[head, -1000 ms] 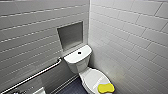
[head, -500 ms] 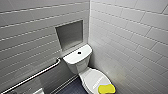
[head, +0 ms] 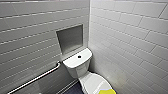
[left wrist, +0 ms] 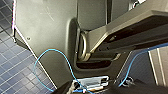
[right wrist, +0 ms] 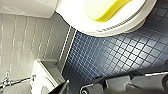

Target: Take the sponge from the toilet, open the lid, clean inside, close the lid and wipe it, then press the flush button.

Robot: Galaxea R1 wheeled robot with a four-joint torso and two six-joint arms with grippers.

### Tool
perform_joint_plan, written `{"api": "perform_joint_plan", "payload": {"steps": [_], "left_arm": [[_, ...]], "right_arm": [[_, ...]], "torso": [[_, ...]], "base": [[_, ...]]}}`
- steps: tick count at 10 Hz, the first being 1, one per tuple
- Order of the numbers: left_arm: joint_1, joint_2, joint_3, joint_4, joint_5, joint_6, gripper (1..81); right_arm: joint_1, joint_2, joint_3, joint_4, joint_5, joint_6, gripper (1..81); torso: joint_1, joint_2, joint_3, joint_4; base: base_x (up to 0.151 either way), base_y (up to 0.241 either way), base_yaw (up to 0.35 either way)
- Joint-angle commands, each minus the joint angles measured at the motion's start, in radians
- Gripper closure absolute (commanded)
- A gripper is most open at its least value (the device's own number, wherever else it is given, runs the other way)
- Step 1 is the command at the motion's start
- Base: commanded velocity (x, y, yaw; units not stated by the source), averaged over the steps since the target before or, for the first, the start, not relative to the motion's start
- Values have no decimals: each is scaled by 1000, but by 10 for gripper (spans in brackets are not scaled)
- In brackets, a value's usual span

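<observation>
There is one white ceramic toilet (head: 77,67), one yellow oblong sponge (head: 106,90), one dark round button (head: 79,56), one metal rail (head: 37,78)

In the head view, note that the bottom edge cuts off the sponge (head: 107,91) and the front of the lid (head: 91,83). The grab bar (head: 40,76) runs off the lower left corner. The flush button (head: 79,56) reads only as a dark dot. In the right wrist view, the edge crops the sponge.
</observation>
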Motion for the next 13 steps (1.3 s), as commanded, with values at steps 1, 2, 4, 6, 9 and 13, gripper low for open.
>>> {"api": "perform_joint_plan", "payload": {"steps": [1,2,4,6,9,13], "left_arm": [[17,4,4,14,70,2,10],[17,13,-14,13,70,2,10],[17,33,-41,11,72,2,10],[17,38,-53,11,72,2,10],[17,42,-58,13,71,2,10],[17,48,-58,14,72,2,10]], "right_arm": [[91,-42,-4,64,-50,2,10],[94,-36,-26,87,-50,3,10],[96,-7,-63,101,-48,46,10],[99,19,-93,101,-48,74,10],[105,28,-96,101,-42,75,10],[149,31,-90,103,-42,137,10]], "torso": [[64,-99,0,0],[87,-137,0,0],[135,-214,0,0],[183,-291,0,0],[243,-389,-107,0],[334,-533,-231,0]], "base": [[0,0,0],[0,0,0],[0,0,0],[0,0,0],[0,0,0],[0,0,0]]}}
